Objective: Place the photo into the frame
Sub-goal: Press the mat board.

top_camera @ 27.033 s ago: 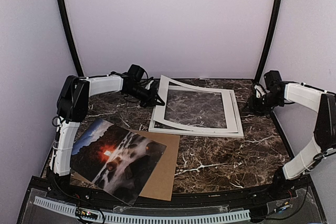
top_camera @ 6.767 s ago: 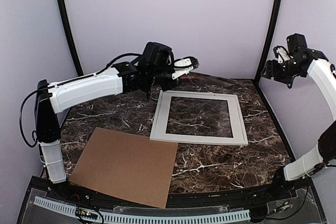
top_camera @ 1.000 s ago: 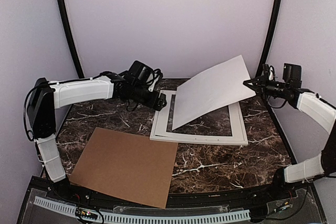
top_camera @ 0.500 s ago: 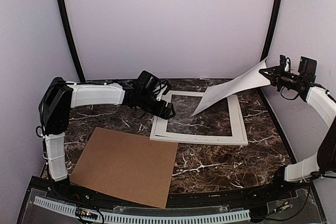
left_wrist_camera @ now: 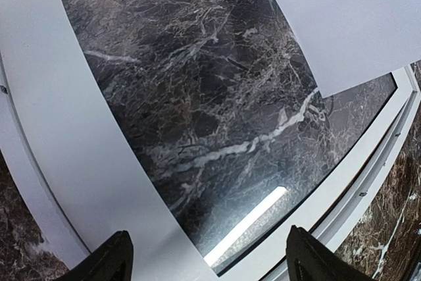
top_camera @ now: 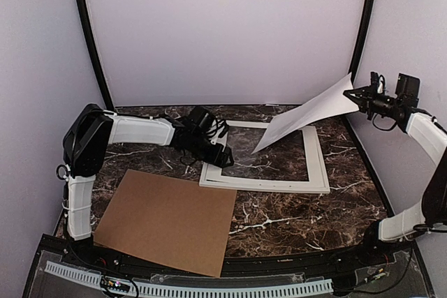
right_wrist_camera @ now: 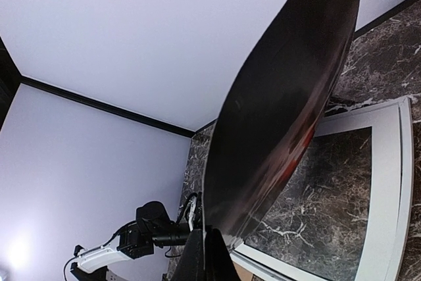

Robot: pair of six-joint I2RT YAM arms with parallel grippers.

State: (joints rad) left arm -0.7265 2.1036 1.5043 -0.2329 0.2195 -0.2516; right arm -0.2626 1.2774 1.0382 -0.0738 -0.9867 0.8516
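At the counter's [top_camera: 300,222] near left corner a brown cardboard sheet [top_camera: 167,220] lies flat. Past it, toward the far edge and right of the middle, the frame [top_camera: 265,185] lies flat on the dark marble. The left gripper [top_camera: 222,157] hangs low over the frame's left rail, its fingers [left_wrist_camera: 113,262] spread wide with nothing between them. By the far right corner the right gripper [top_camera: 363,94] is up in the air, pinching one corner of the photo [top_camera: 307,116]. The photo slopes down and left with its white back up, and its low corner is over the frame's see-through centre; whether it touches there I cannot tell.
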